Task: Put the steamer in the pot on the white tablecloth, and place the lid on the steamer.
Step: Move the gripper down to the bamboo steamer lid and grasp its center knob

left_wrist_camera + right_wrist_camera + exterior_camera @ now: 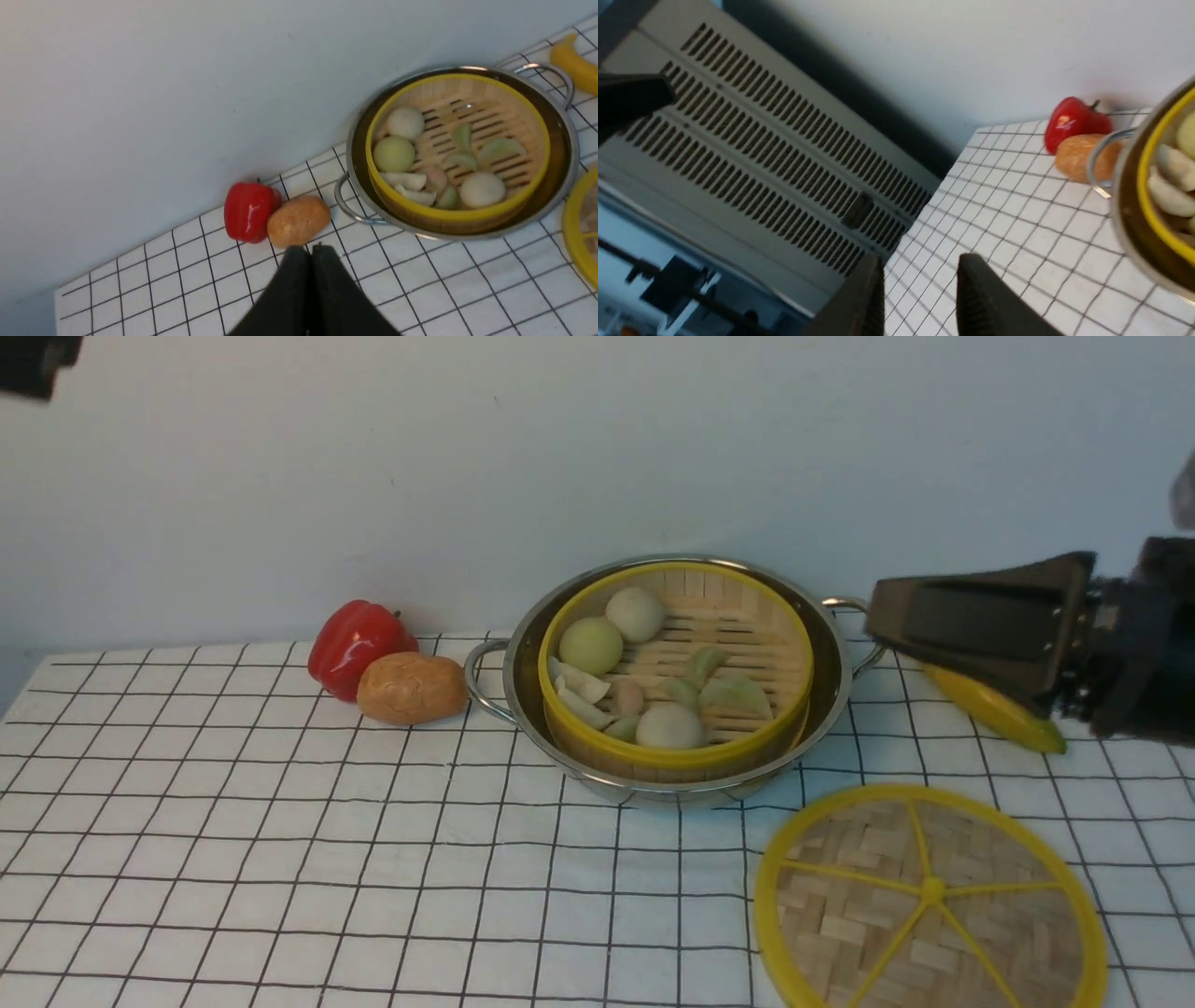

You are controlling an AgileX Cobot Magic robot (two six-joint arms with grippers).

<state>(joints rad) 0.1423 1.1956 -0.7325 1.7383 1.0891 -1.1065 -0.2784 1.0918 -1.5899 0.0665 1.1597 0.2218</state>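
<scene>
Your right gripper [920, 263], fingers spread, reaches in level from the right edge of the front view, aimed left; your left gripper [310, 252] is pressed together. The steamer [677, 751] sits inside the pot [672, 789], upper centre, its round mouth facing up, the pot's handles pointing left and right.

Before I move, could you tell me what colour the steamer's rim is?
Yellow, clearest in the front view.
</scene>
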